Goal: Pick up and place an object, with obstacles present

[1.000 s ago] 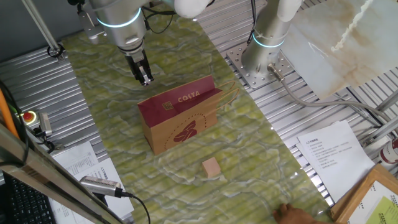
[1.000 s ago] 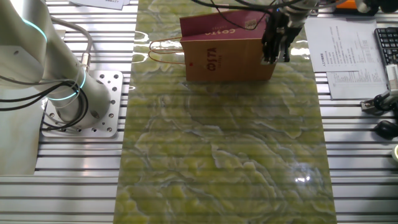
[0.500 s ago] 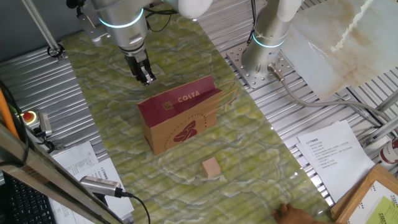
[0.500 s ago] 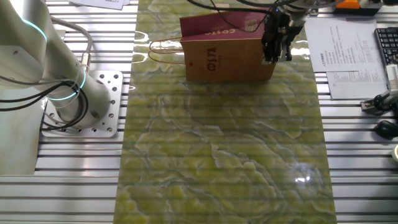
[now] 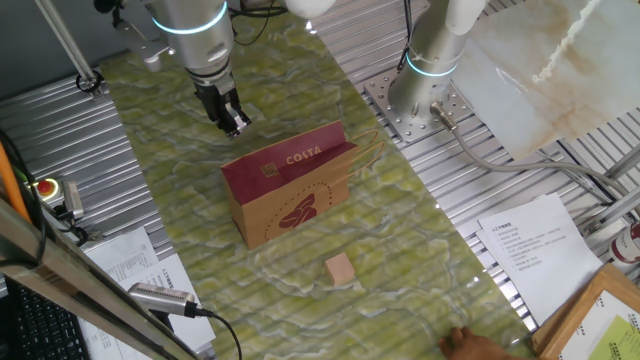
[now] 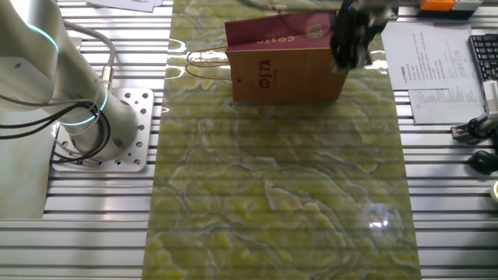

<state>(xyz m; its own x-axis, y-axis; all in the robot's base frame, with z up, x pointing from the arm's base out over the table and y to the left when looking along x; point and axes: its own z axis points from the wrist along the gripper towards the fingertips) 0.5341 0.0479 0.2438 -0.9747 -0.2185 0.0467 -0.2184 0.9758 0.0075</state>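
The small tan wooden cube (image 5: pixel 340 268) lies on the green marbled mat, in front of the bag and toward the near side. The brown COSTA paper bag (image 5: pixel 290 192) stands upright mid-mat, between the cube and my gripper. My gripper (image 5: pixel 232 124) hangs above the mat behind the bag's left end. Its fingers are close together and hold nothing. In the other fixed view the gripper (image 6: pixel 350 56) is motion-blurred at the bag's (image 6: pixel 284 68) right end, and the cube is hidden behind the bag.
The arm's base (image 5: pixel 425 85) stands on a plate right of the mat. Paper sheets (image 5: pixel 530 250) lie at the right. An emergency button (image 5: pixel 45 187) and a handheld tool (image 5: pixel 160 298) sit at the left. A second arm base (image 6: pixel 85 117) is beside the mat.
My gripper has risen slightly and shifted a little away from the bag. The bag and the cube have not moved.
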